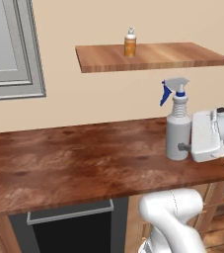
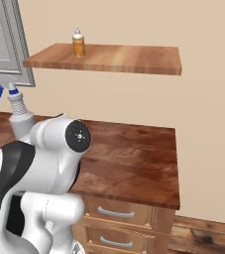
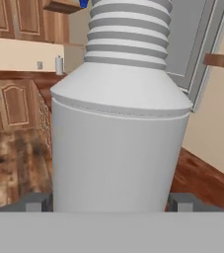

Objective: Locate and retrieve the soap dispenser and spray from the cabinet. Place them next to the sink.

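Spray (image 1: 177, 129) is seen off shelf, upright on countertop (image 1: 74, 158) betw. wide-open pincer (image 3: 111, 201) tips, grip not clear; soap dispenser (image 1: 130, 42) is left on cabinet (image 1: 153, 57) above.

The soap dispenser (image 1: 130, 43) stands upright on the cabinet (image 1: 182, 55), toward its left part, on the wall above the counter (image 1: 74, 158). Lower down, the spray (image 1: 177, 128) stands upright on the counter — between the fingertips (image 3: 37, 202) of the claw (image 1: 183, 147).

Wood countertop (image 1: 74, 163), grey window frame (image 1: 15, 59), 2 drawers (image 2: 116, 214) below.
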{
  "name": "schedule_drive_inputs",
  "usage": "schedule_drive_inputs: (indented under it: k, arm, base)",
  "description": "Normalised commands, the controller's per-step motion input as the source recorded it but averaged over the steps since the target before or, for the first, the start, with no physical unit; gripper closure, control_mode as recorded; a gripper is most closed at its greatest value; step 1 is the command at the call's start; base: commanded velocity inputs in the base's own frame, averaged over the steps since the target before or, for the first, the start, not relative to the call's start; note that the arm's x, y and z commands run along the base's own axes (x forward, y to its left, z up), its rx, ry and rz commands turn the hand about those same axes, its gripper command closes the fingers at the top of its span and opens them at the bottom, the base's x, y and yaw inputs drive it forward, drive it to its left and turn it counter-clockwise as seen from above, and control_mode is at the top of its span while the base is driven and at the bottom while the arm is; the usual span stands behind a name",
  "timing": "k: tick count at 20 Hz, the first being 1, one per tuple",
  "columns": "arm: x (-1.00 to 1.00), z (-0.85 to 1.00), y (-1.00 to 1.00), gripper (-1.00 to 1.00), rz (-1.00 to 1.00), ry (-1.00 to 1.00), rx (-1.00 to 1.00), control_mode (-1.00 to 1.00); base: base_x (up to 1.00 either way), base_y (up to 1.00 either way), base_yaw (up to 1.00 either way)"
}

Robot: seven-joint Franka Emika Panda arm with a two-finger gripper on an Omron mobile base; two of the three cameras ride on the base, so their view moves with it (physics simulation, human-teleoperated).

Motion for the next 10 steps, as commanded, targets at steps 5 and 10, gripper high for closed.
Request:
schedule_drive_inputs:
  k: [5,10]
  arm:
    - [0.01,-0.02,0.00,1.00,0.01,-0.01,0.02,-1.00]
    - [0.00,0.00,0.00,1.00,0.00,-0.01,0.00,-1.00]
  base:
    - [0.00,0.00,0.00]
    - [0.00,0.00,0.00]
